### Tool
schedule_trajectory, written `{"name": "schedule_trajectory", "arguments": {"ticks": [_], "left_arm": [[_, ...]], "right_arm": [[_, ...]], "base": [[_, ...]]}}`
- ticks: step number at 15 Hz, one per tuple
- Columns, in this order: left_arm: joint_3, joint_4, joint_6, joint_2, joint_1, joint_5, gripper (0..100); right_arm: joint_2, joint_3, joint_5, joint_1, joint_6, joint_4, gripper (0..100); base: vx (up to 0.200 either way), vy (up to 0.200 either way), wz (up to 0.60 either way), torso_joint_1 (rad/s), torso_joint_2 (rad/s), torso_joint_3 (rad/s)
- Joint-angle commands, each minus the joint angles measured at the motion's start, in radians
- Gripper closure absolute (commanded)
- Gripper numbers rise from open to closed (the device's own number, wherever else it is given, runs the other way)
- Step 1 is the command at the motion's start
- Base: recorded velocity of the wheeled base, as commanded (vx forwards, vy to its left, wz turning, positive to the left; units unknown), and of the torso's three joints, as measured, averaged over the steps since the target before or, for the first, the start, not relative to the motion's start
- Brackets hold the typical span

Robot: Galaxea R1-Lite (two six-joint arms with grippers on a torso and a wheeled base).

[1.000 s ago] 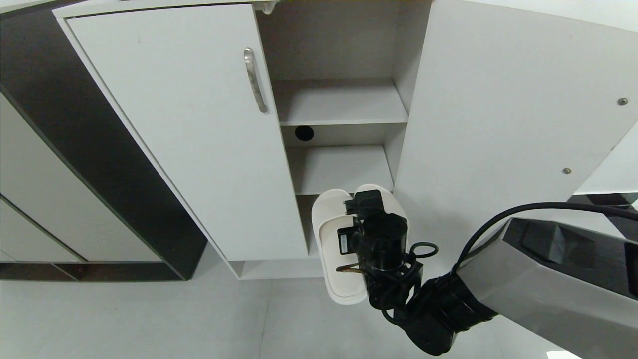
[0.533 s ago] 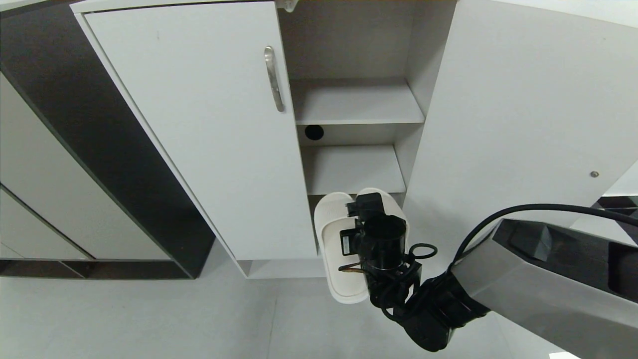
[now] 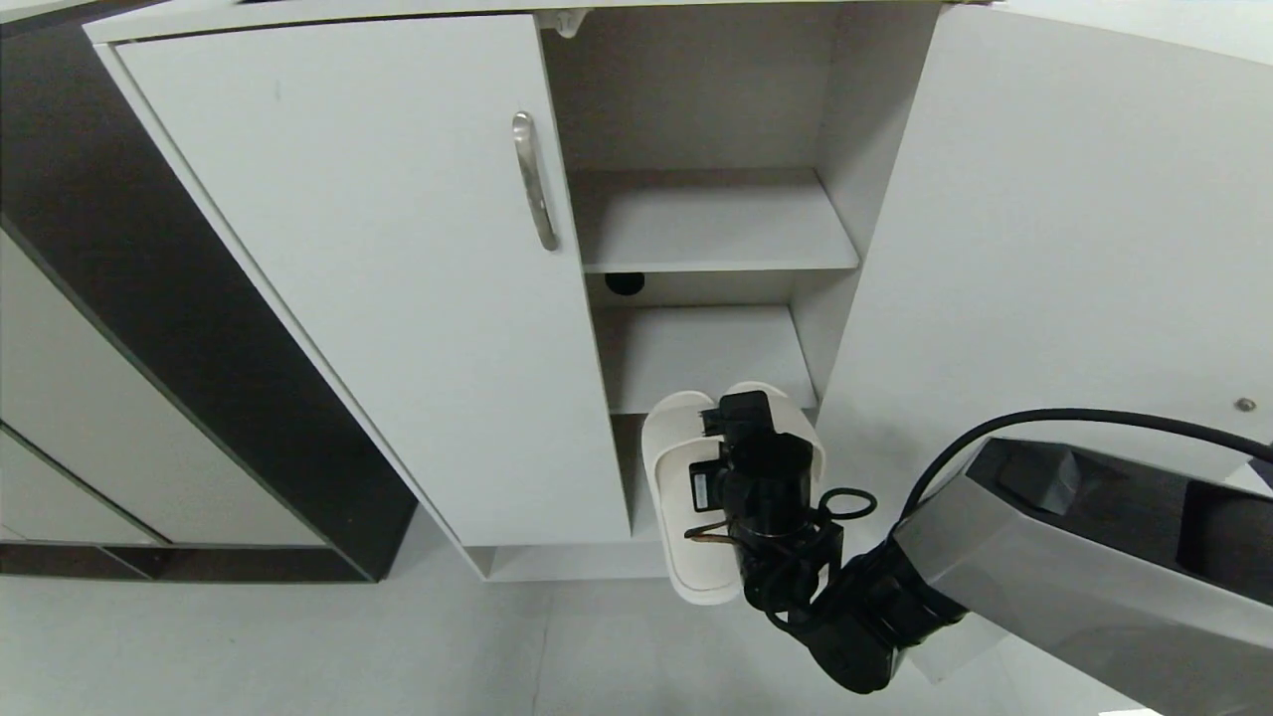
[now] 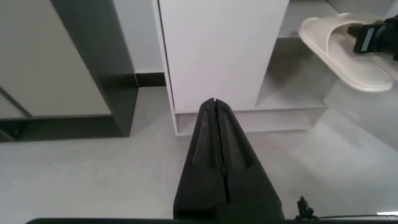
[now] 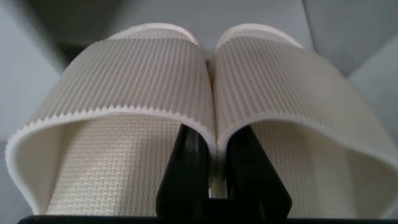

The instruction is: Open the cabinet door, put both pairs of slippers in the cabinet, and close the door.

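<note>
head view: the white cabinet (image 3: 318, 20) stands with its left door (image 3: 368, 298) closed, a metal handle (image 3: 534, 179) near that door's inner edge. the open door (image 3: 1044, 229) is swung out on the right. inside, the upper shelf (image 3: 711, 219) and the lower shelf (image 3: 701, 353) are bare, and a dark round hole (image 3: 625, 283) sits in the back wall between them. the right gripper (image 3: 741, 423) is at the mouth of the cabinet and carries a pair of slippers (image 3: 676, 497), white, side by side. their toes point at the front edge of the lower shelf and their heels hang out over the grey floor (image 3: 298, 646). whether the soles touch that shelf i cannot tell. a dark panel (image 3: 149, 298) runs beside the cabinet on the left.

left wrist view: the left gripper (image 4: 214, 109) is low over the floor (image 4: 93, 174), out in front of the closed door (image 4: 217, 50). its two black fingers are pressed flat together with nothing between them. farther off, the pair of slippers (image 4: 342, 53) juts out from the cabinet opening, held off the floor.

right wrist view: the two ribbed straps of the pair of slippers (image 5: 143, 81) lie close side by side. the right gripper (image 5: 216, 177) has one black finger under each strap and is clenched on the two inner strap edges, pinching them together. grey cabinet surfaces show beyond the toes.
</note>
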Motion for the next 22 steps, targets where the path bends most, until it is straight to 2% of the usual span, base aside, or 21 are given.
{"name": "schedule_trajectory", "arguments": {"ticks": [1,5,9,16,19,22], "left_arm": [[0.0,0.0,0.0,0.002,0.001,0.0,100],[0.0,0.0,0.0,0.002,0.001,0.0,100],[0.0,0.0,-0.002,0.002,0.001,0.0,100],[0.0,0.0,-0.003,0.002,0.001,0.002,100],[0.0,0.0,0.0,0.002,0.001,0.002,100],[0.0,0.0,-0.002,0.002,0.001,0.0,100]], "right_arm": [[0.004,0.0,0.001,0.001,-0.001,0.0,100],[0.033,-0.005,0.001,0.001,0.004,-0.008,100],[0.098,-0.037,-0.002,-0.002,0.004,-0.101,100],[0.135,-0.043,-0.01,-0.008,-0.004,-0.15,100],[0.148,-0.067,-0.01,-0.01,-0.005,-0.149,100],[0.151,-0.104,-0.009,-0.016,-0.007,-0.129,100]], "base": [[0.2,0.0,0.0,0.007,0.0,0.007],[0.2,0.0,0.0,0.001,0.0,-0.001],[0.2,0.0,0.0,0.002,0.0,0.004],[0.0,0.0,0.0,0.0,0.0,0.0],[0.2,0.0,0.0,-0.001,0.0,0.005],[0.0,0.0,0.0,0.0,0.0,0.0]]}}
